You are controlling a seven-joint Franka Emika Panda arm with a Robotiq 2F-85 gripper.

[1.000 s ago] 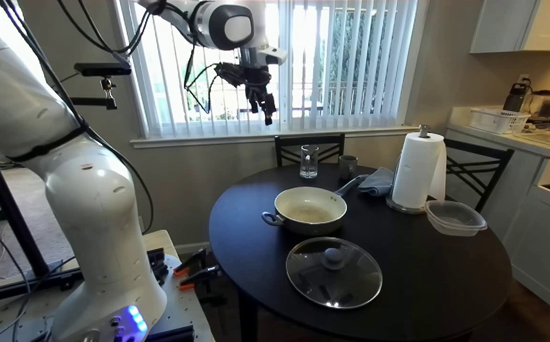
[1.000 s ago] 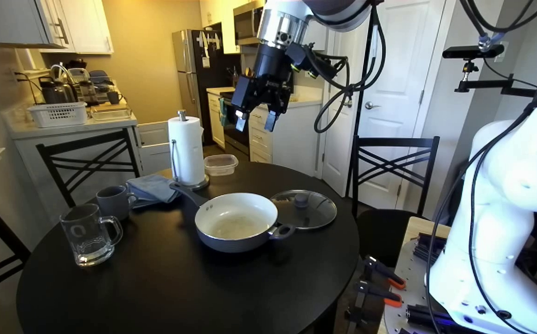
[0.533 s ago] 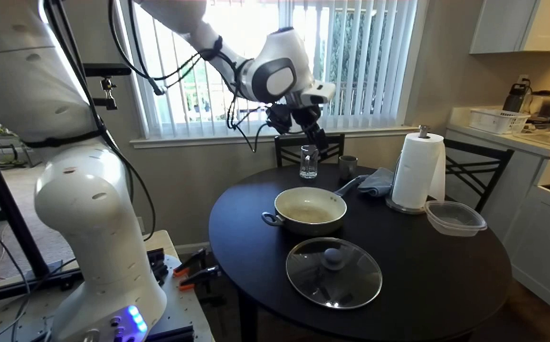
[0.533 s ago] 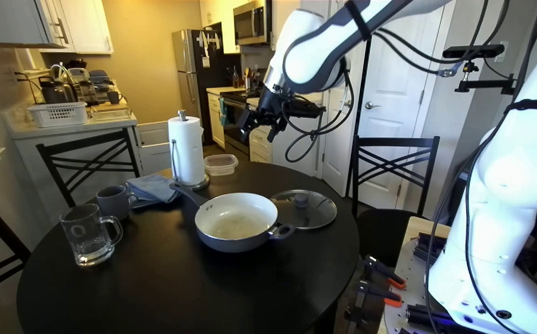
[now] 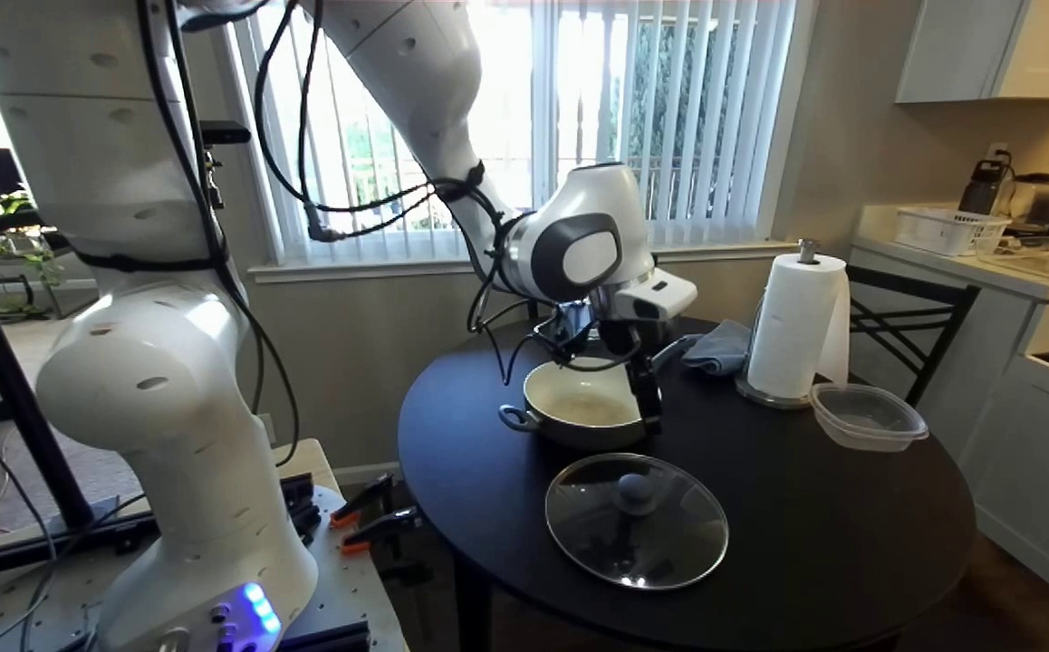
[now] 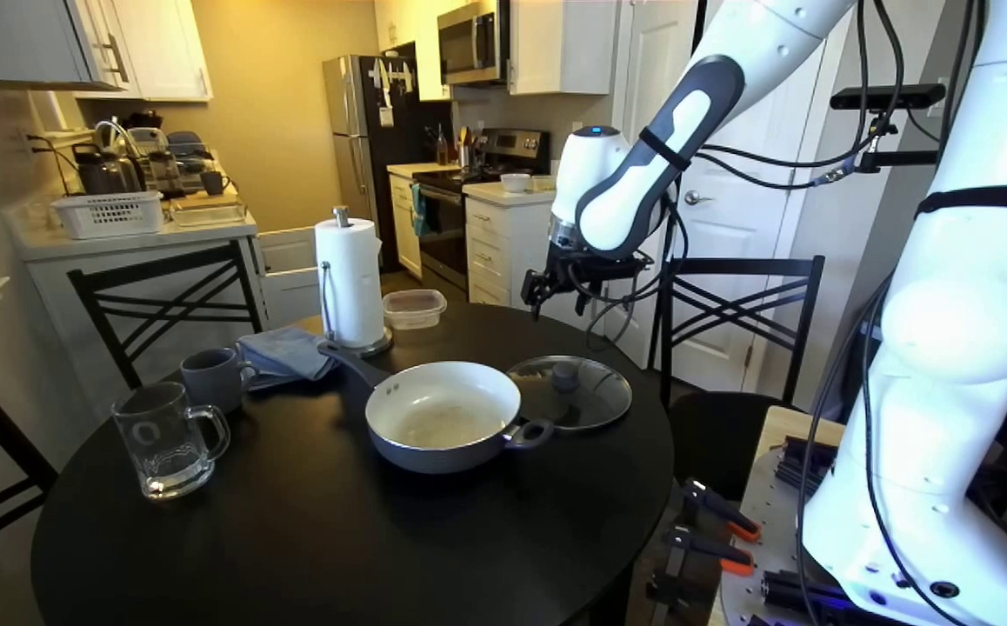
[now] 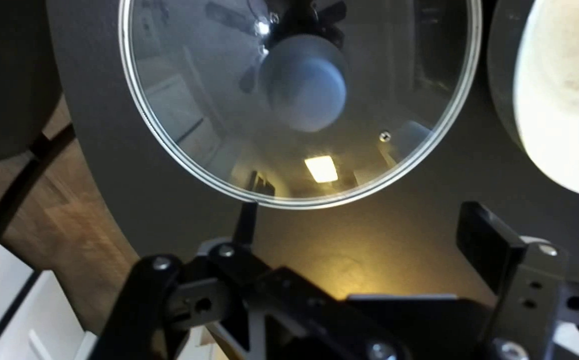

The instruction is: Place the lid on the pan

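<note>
Lid (image 5: pixel 636 530) lies just beside the pan (image 6: pixel 443 413) while the bent arm (image 6: pixel 695 113) points down, its gripper (image 7: pixel 359 220) spread apart.

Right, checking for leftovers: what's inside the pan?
No food pieces visible: the pan is cream inside, brownish at the bottom; stain or residue unclear. In an exterior view, the pincer partly covers it.

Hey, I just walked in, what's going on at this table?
A robot arm has the job of putting the lid on the pan. Its gripper is open and holds nothing, hanging above the table near the lid. The lid lies flat on the table beside the pan, which is uncovered.
</note>
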